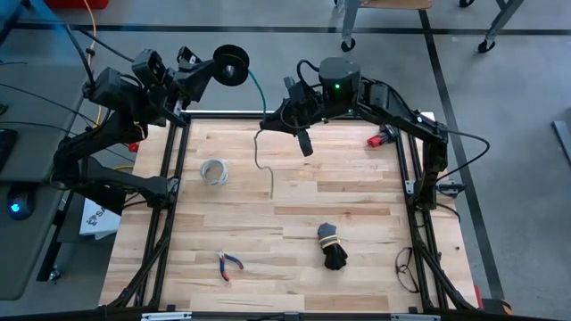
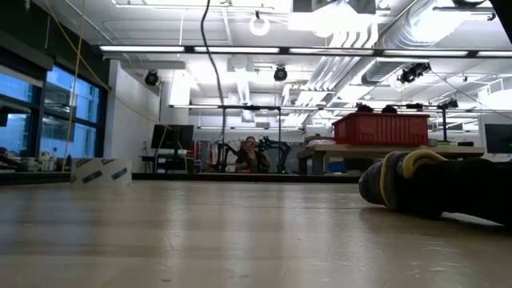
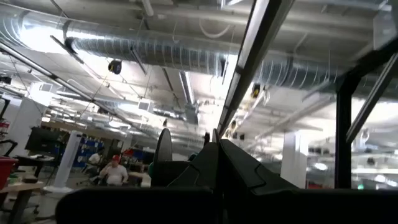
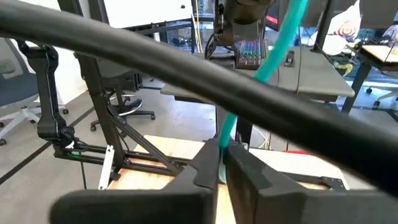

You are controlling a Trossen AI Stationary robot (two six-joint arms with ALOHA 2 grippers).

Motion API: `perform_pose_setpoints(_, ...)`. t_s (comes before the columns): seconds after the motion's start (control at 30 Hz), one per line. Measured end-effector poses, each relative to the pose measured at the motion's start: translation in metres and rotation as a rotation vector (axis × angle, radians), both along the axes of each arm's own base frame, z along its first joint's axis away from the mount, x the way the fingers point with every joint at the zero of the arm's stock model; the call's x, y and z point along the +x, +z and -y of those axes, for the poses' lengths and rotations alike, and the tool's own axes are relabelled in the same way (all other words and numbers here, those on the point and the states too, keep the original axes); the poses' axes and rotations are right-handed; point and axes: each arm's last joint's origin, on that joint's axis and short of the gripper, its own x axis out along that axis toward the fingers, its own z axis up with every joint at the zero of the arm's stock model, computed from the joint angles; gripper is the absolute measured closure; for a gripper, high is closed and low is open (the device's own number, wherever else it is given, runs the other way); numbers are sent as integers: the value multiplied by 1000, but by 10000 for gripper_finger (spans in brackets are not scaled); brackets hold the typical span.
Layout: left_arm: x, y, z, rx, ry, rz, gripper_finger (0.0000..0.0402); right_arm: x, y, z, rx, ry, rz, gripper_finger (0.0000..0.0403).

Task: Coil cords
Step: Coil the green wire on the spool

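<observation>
The dark-green cord is partly wound into a small dark round coil [image 1: 231,64], held up beyond the table's far edge at the tip of my left gripper [image 1: 212,71], which is shut on it. A green strand [image 1: 255,91] runs from the coil to my right gripper [image 1: 269,120], which is shut on it above the table's far edge. Below that gripper the thin tail [image 1: 260,153] hangs down, and its end [image 1: 270,189] lies on the wood. The strand shows as a dark line in the low view [image 2: 210,56]. My left gripper holds the coil's side [image 1: 220,68], coming from the table's left. The coil is lifted clear, beyond the far edge. In the left wrist view the fingers [image 3: 233,163] stand closed, and the place of contact is hidden by them. My right gripper pinches the green strand [image 4: 225,129] between its two fingers [image 4: 208,163], coming from the table's right across the cord. The strand rises in a loose bow from the fingers toward the coil; the tail hangs slack below, its end on the table.
A pale grey-white ring [image 1: 213,172] lies at the table's left. A black cord bundle with a yellow tie [image 1: 332,246] and red-handled pliers [image 1: 228,265] lie near the front. A red object [image 1: 382,136] sits at the far right. The black frame [image 1: 169,152] borders the table.
</observation>
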Motion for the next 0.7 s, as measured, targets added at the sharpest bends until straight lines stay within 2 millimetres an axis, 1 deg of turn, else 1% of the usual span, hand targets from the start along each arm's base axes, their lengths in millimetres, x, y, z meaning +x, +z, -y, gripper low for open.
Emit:
perform_pose_setpoints(0.07, 4, 1, -1, -45, -21, 40, 401, 1, 4, -4, -8, 5, 47, 393)
perform_pose_setpoints(0.13, 11, 0, -3, -121, -83, 75, 401, 6, 8, -10, -21, 22, 102, 398)
perform_pose_setpoints(0.3, 39, -11, -10, -420, -324, 105, 401, 15, 8, -20, -79, 13, 168, 400)
perform_pose_setpoints(0.47, 59, -21, -14, -656, -485, 112, 401, 21, 10, -27, -121, 9, 232, 401)
perform_pose_setpoints(0.57, 68, -27, -15, -729, -554, 85, 401, 22, 10, -29, -174, -38, 244, 402)
perform_pose_setpoints(0.7, 67, -25, -11, -747, -607, 84, 401, 18, 16, -28, -193, -49, 277, 402)
